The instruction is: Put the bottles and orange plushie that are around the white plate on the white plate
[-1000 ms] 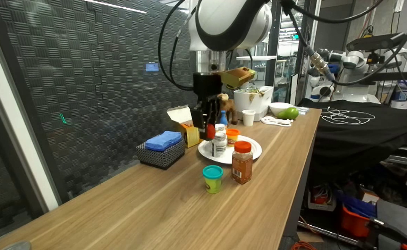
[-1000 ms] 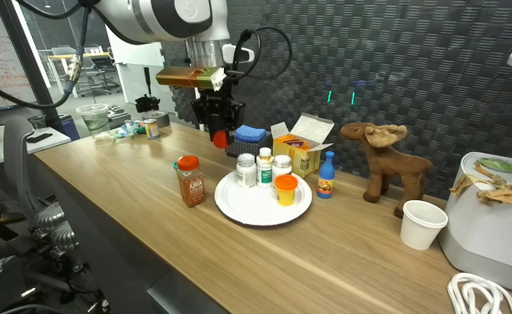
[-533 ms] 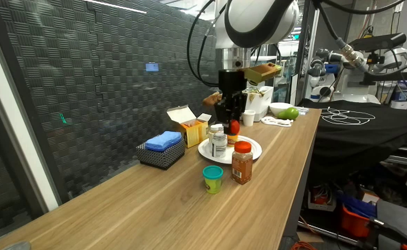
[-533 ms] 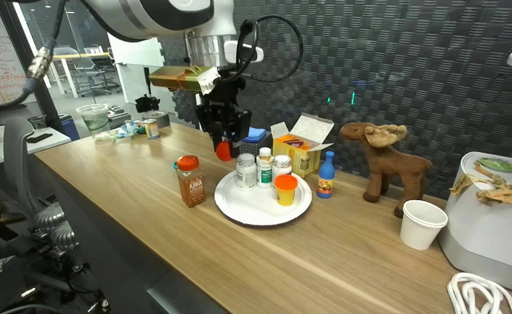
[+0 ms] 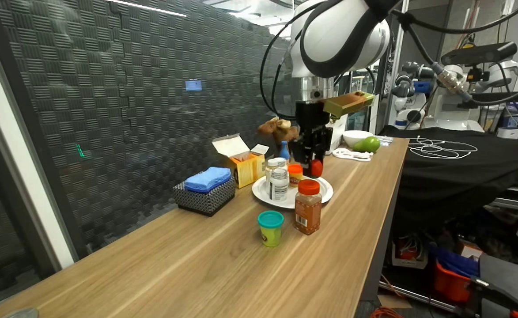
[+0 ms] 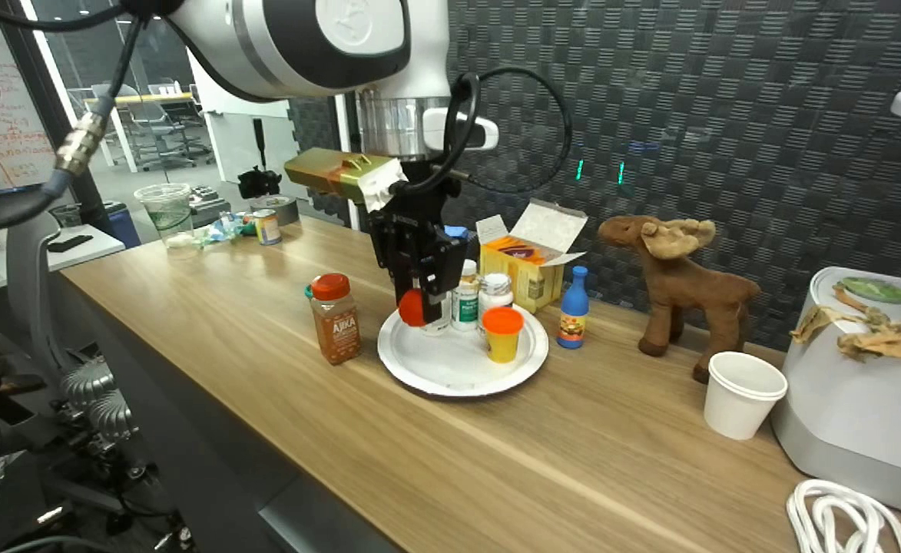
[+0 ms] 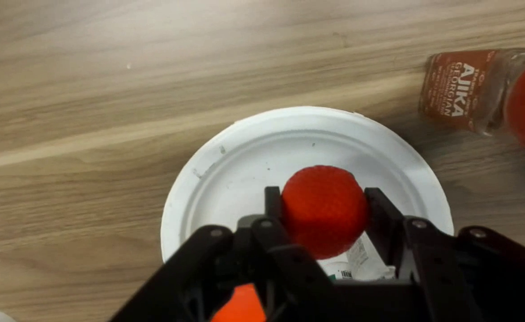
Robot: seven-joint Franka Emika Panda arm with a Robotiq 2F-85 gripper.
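Note:
My gripper [image 7: 323,199] is shut on the orange plushie [image 7: 325,226], a round red-orange soft ball squeezed between both fingers. It hangs low above the white plate [image 6: 454,376], over the side nearest the amber bottle. That amber bottle [image 6: 339,330] with the red cap stands upright on the table beside the plate. On the plate are several small containers: white bottles [image 6: 465,303], one partly covered by the gripper in an exterior view, and a yellow tub [image 6: 503,349] with an orange lid. A blue bottle [image 6: 573,311] stands on the table behind the plate.
Near the amber bottle stands a green tub [image 5: 271,232] with a teal lid. Behind the plate are an open yellow box [image 6: 531,284], a patterned block with a blue cloth [image 5: 208,179], a brown moose figure [image 6: 688,288], and white paper cups [image 6: 742,395].
The gripper, still holding the plushie, has travelled past the white bottles and come down, from beyond the plate to a low spot over it. The objects on the table have not moved.

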